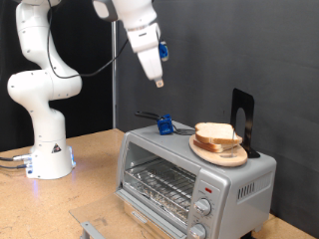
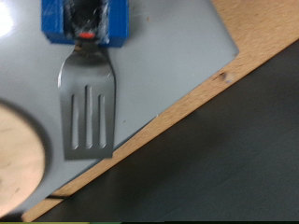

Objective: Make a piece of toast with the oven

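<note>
On top of the oven point(image 1: 189, 174) the toast point(image 1: 216, 134) sits on a plate point(image 1: 221, 152), not inside. High above, the gripper point(image 1: 158, 84) hangs open and empty.

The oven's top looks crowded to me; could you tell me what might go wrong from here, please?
1. The round wooden plate with the bread slices sits near the front edge of the oven; a nudge could tip it off.
2. The hand hangs above the slotted spatula, which lies close beside the plate; a descent slightly off line might bump the plate.
</note>
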